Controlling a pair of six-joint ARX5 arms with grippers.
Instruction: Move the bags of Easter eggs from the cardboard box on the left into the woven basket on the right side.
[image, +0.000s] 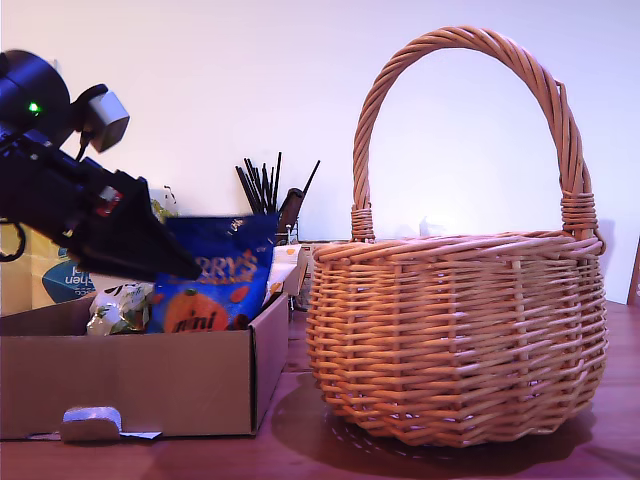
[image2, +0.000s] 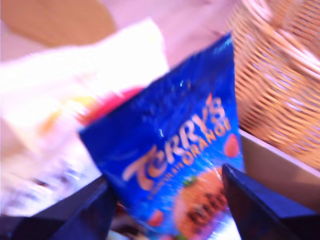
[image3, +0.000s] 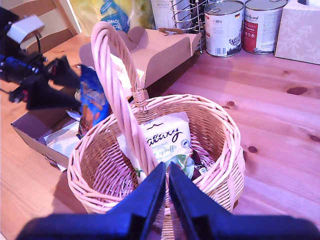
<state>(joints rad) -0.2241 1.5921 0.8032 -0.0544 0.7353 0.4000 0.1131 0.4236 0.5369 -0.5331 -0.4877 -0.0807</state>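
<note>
My first gripper (image: 185, 268) is at the blue Terry's Orange bag (image: 215, 275) in the cardboard box (image: 140, 375), at the exterior view's left. Its two dark fingers (image2: 260, 205) sit on both sides of the bag's lower part but don't pinch it yet, and the bag stands tilted in the box (the first wrist view is a bit blurry, but the orange letters can be read). Beside it, also in the box, lies a white-green bag (image: 118, 308). A big white bag (image2: 75, 90) shows behind the blue one in the first wrist view, too blurry to read. The woven basket (image: 455, 330) stands just beside the box, at the exterior view's right, on the wooden table (image3: 280, 115). My second gripper (image3: 167, 175) hangs over the basket's near rim with its fingers pressed together and nothing between them. Inside the basket lies the white Galaxy bag (image3: 165, 137), with a small green-topped bag (image3: 182, 164) next to it. Two tins (image3: 242, 25) stand on the table behind the basket.
</note>
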